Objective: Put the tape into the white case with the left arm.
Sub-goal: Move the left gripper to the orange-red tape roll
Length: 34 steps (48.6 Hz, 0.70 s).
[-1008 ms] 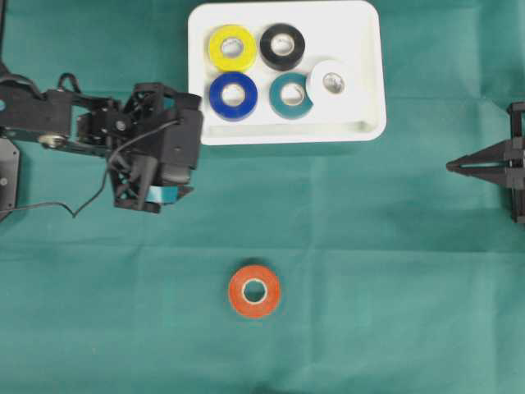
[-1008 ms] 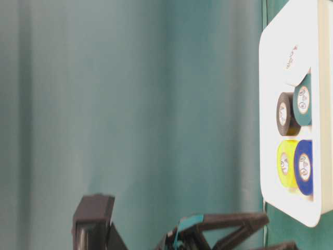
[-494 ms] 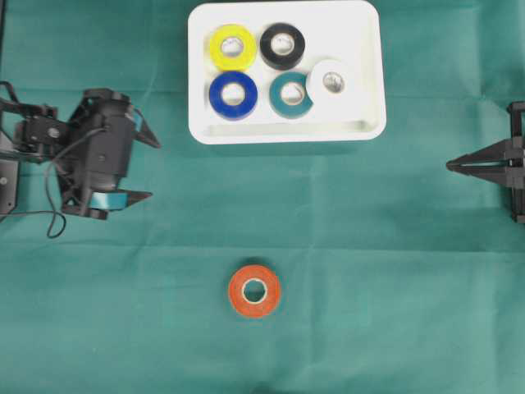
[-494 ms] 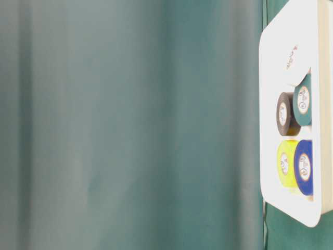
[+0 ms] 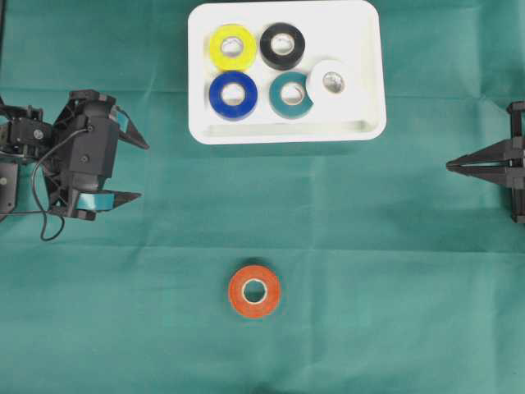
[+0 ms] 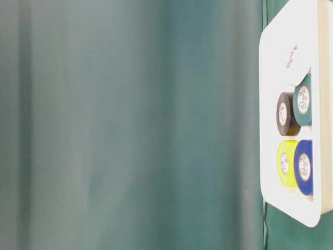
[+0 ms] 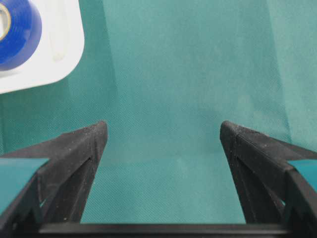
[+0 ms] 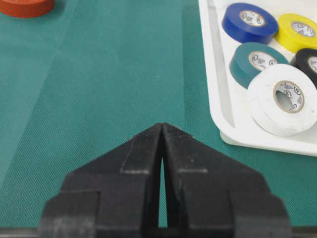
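Observation:
The white case (image 5: pixel 361 49) stands at the back middle and holds several tape rolls: yellow (image 5: pixel 232 47), black (image 5: pixel 282 45), blue (image 5: pixel 233 95), teal (image 5: pixel 289 95) and white (image 5: pixel 330 81). An orange tape roll (image 5: pixel 254 291) lies flat on the green cloth at the front middle. My left gripper (image 5: pixel 143 171), with teal bands, is open and empty at the far left, left of the case. In the left wrist view its jaws (image 7: pixel 163 126) are wide apart over bare cloth, with the case corner (image 7: pixel 64 54) and blue roll (image 7: pixel 12 29) at the top left. My right gripper (image 5: pixel 449 167) is shut and empty at the far right.
The green cloth (image 5: pixel 369 271) covers the whole table. The right wrist view shows the shut gripper (image 8: pixel 162 125), the case (image 8: pixel 218 84) at the right and the orange roll (image 8: pixel 25 6) at the top left. The table-level view shows only the case (image 6: pixel 291 31) with rolls.
My left arm has drawn back leftward from the case's front left corner to the far left and has left the table-level view. The orange roll and right arm have not moved.

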Motion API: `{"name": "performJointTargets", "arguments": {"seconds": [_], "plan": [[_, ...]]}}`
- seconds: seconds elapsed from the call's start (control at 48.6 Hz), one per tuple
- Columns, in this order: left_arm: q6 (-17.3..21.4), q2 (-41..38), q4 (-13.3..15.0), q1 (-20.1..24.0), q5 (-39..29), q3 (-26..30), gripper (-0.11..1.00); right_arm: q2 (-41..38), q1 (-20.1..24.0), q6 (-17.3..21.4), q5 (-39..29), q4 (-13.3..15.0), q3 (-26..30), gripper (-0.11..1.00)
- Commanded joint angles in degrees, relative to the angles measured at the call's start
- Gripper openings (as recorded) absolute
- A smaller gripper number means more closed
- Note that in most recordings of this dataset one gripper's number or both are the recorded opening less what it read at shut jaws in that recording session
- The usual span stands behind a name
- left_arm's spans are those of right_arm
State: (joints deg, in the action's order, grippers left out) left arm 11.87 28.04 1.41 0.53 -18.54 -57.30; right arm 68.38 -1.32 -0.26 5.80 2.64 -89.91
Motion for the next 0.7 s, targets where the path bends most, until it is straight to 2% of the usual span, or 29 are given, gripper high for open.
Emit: {"name": "performJointTargets", "arguments": {"seconds": [0.0,0.103,0.411,0.679], "plan": [[-0.1,0.2,0.2,-0.3,0.4,0.7,0.99,-0.4,-0.1,0.0,0.6,0.2,0.7,-0.09],[-0.1,-0.1,0.2,-1.4,0.4,0.7,0.99,-0.4,-0.1,0.0,0.6,0.2,0.7,-0.09],[-0.2,-0.1,0.2,-8.9,0.4,0.6,0.99,-0.4,-0.1,0.0,0.6,0.1,0.7,-0.09],[-0.2,-2.5,0.2,-9.6,1.3,2.1,0.99,-0.4,-0.1,0.0,0.6,0.2,0.7,-0.09]]}}
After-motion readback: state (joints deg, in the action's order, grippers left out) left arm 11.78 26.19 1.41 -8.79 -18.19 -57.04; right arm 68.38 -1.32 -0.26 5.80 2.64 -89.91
